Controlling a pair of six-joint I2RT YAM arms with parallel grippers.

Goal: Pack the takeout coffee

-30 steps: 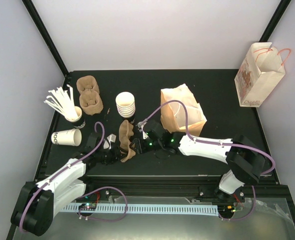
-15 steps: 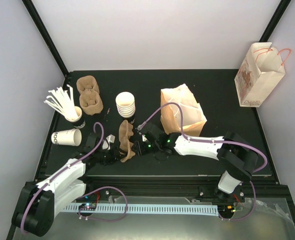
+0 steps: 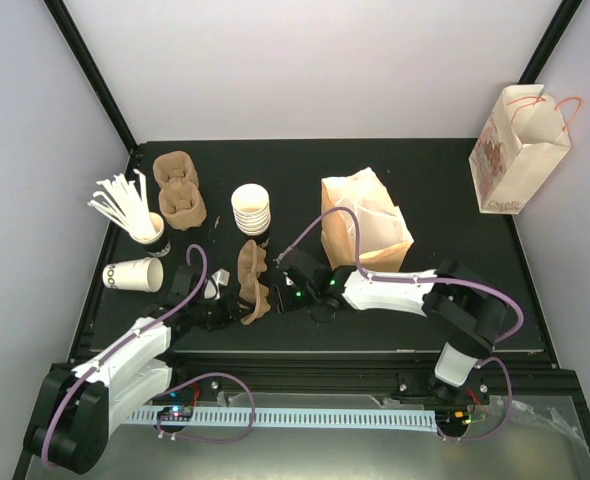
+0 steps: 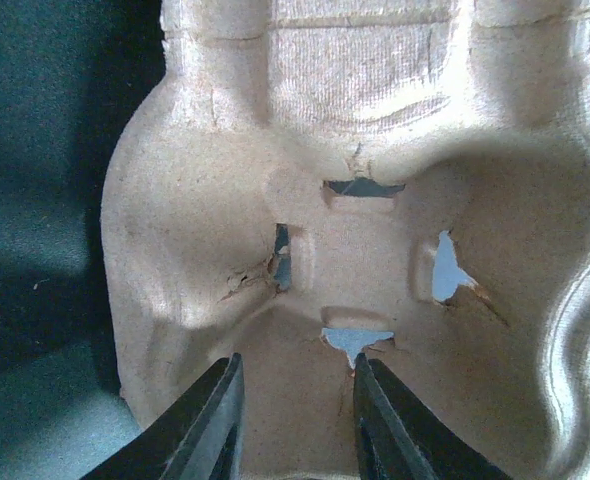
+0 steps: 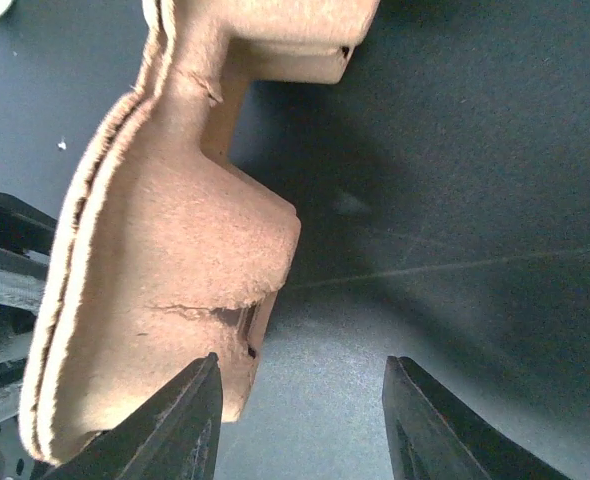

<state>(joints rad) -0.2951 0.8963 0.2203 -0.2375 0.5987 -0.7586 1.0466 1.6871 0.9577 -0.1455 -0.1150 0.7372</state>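
My left gripper point(image 4: 295, 372) is open in front of the brown cup carrier point(image 4: 375, 250), which stands on edge. On my right gripper point(image 5: 303, 368) the jaws stand apart, one finger beside the carrier's corner.

A stack of white paper cups point(image 3: 251, 208) stood upright, mouths up, in the middle of the bench point(image 3: 455, 230). A single white cup point(image 3: 135, 275), dark print near its base, lay on its side by the left edge, mouth rightward.

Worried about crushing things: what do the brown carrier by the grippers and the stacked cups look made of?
The carrier: moulded paper pulp, seemingly; matte, fibrous, brown, with torn, ragged slits in its pocket. The stacked cups: probably thin paper, smooth white, with rims nested closely; too small to be sure.
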